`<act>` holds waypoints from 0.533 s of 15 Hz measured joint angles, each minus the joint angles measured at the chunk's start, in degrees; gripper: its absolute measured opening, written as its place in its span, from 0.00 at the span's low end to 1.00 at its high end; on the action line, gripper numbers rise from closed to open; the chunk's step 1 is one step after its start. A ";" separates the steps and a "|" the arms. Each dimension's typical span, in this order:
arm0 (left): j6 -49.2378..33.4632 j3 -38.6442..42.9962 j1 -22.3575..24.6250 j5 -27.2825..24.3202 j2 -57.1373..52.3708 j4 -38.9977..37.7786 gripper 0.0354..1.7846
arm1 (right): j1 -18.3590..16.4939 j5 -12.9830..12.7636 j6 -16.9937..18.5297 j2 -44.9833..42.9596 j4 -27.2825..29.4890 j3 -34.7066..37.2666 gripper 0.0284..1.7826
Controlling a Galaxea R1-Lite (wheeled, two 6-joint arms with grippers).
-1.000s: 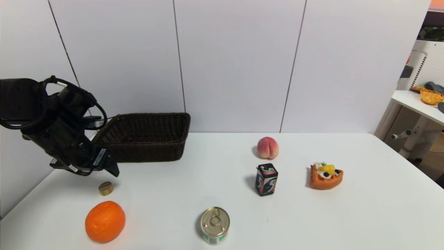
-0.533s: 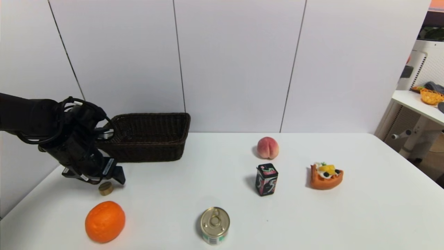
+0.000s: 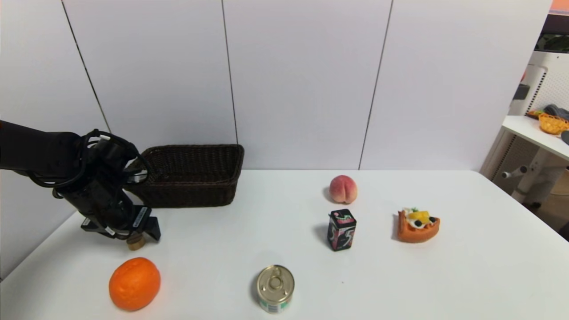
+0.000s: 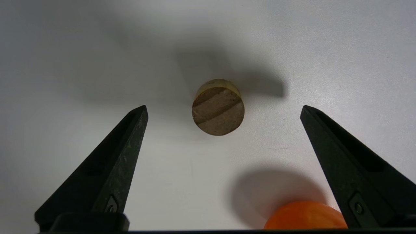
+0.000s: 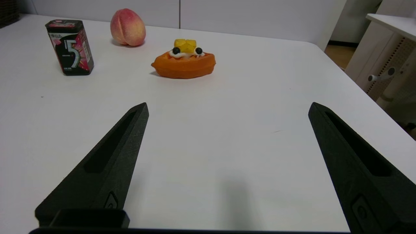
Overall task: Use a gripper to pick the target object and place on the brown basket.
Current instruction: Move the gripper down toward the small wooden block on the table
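The target object, a tiny brass-gold cylinder (image 3: 136, 242), stands on the white table near its left edge; in the left wrist view it (image 4: 218, 107) lies between my two spread fingers, level with their tips. My left gripper (image 3: 140, 231) is open, just above the cylinder and partly hiding it, not touching it. The brown basket (image 3: 186, 175) stands behind it at the back left, by the wall. My right gripper (image 5: 227, 109) is open and empty, low over the table's right part, and out of the head view.
An orange (image 3: 134, 283) lies just in front of the cylinder, also in the left wrist view (image 4: 305, 216). A tin can (image 3: 275, 288), a gum box (image 3: 341, 230), a peach (image 3: 343, 189) and a waffle toy (image 3: 418, 225) stand to the right.
My left arm has come down and slightly forward, from above and behind the cylinder to right over it. Nothing else has moved.
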 joint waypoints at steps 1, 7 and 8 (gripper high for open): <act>-0.04 0.00 0.10 -0.04 0.24 -0.30 0.94 | 0.00 0.00 0.00 0.00 0.01 0.00 0.95; -0.04 0.55 0.60 -0.06 1.77 -1.57 0.94 | 0.00 0.00 -0.05 0.00 0.01 0.00 0.95; -0.06 0.78 0.66 -0.09 1.88 -1.57 0.94 | 0.00 0.00 -0.02 0.00 0.01 0.00 0.95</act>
